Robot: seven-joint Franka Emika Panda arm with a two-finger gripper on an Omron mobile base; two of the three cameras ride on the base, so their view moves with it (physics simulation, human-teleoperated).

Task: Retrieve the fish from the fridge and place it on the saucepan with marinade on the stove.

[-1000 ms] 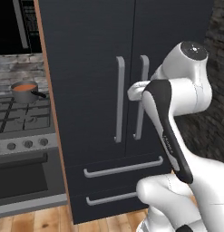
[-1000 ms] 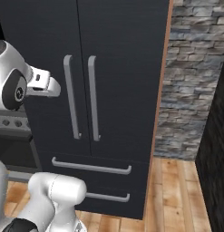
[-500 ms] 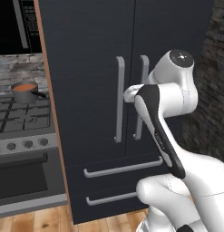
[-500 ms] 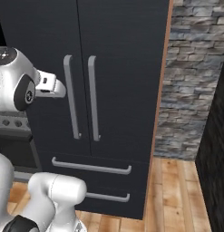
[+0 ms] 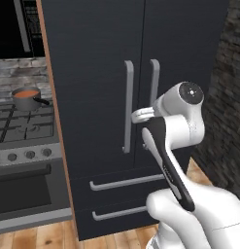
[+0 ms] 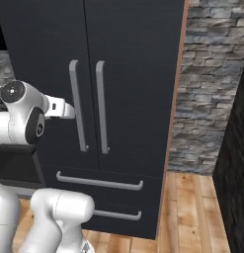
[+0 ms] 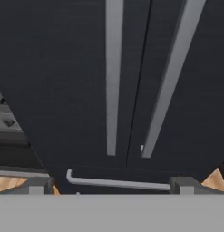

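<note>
No text, label, brand, number or sign can be read on the fridge (image 5: 116, 97), the stove (image 5: 24, 160) or elsewhere.

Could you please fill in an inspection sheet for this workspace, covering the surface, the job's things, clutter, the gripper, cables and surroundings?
Surface: stove with black grates, left of the fridge.
Job's things: fridge, both doors shut; the fish cannot be seen. Saucepan with orange-red marinade stands on a rear burner.
Clutter: nothing seen.
Gripper: gripper open, facing the two door handles, not touching them.
Cables: nothing seen.
Surroundings: stone wall right of the fridge, wooden floor, two drawers below the doors, oven door under the stove.
</note>
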